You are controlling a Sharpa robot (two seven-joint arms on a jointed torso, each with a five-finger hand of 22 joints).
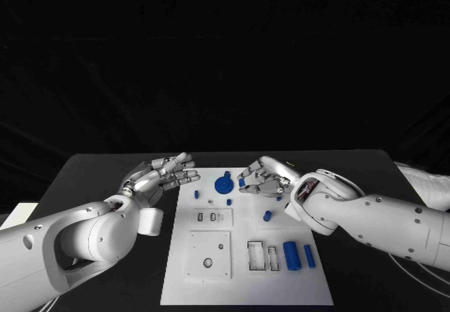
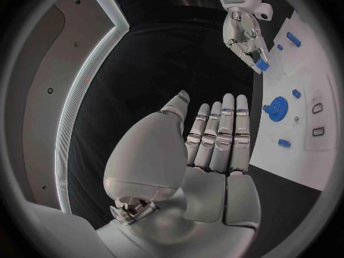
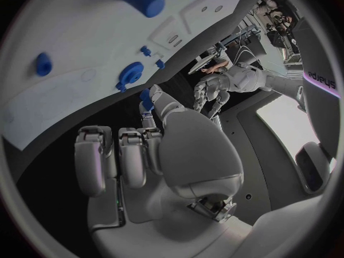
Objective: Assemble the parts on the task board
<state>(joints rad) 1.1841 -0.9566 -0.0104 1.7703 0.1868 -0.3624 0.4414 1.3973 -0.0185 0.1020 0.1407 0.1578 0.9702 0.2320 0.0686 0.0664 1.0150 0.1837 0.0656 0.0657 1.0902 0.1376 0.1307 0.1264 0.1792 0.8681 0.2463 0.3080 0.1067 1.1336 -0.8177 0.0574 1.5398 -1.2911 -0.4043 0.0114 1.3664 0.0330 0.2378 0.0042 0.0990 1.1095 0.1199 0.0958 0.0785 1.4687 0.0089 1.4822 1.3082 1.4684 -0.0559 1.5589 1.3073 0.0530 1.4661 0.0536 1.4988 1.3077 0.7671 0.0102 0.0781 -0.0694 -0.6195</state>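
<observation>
Counter point(image 1: 103, 170) surface is lying black under the white task board point(image 1: 246, 286), dark room behind. Left hand point(image 1: 159, 175) is hovering beside the board's far left corner, fingers point(image 2: 223, 126) straight, apart, holding nothing. Blue gear point(image 1: 224, 184) is resting between both hands. Right hand point(image 1: 267, 179) is curling over the far edge, pinching a small blue part point(image 2: 262, 65).

Blue parts point(image 1: 292, 255) on white task board point(image 1: 246, 289), black table point(image 1: 93, 175)
</observation>
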